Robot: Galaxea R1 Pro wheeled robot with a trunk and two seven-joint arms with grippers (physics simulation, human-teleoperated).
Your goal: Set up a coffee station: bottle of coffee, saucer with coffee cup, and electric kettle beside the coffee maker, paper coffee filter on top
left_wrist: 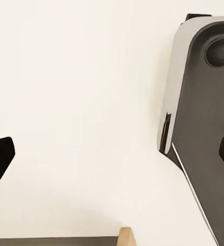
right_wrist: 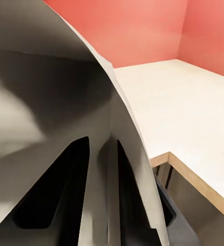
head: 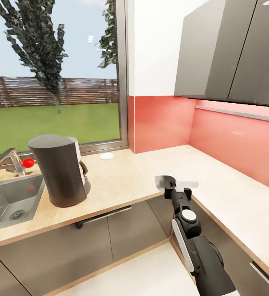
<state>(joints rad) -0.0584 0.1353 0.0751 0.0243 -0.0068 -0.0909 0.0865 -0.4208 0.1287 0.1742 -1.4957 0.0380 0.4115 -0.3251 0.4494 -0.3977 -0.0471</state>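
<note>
The dark grey coffee maker (head: 60, 170) stands on the light beige kitchen countertop (head: 126, 176), just right of the sink. My right gripper (head: 176, 187) hovers over the counter's inner corner, to the right of the machine, shut on the paper coffee filter (head: 165, 181), a pale cone. In the right wrist view the filter (right_wrist: 55, 87) curves wide across the picture, and the dark fingers (right_wrist: 53, 202) show below it. A small flat white disc, which looks like the saucer (head: 106, 156), lies by the window. My left gripper (left_wrist: 112, 159) is open over white floor.
A steel sink (head: 7, 201) with a tap (head: 11, 160) and a red knob lies left of the coffee maker. Grey wall cabinets (head: 233, 49) hang over the right counter run, above a red backsplash (head: 163, 123). Grey cabinet fronts (head: 109, 238) sit below the worktop.
</note>
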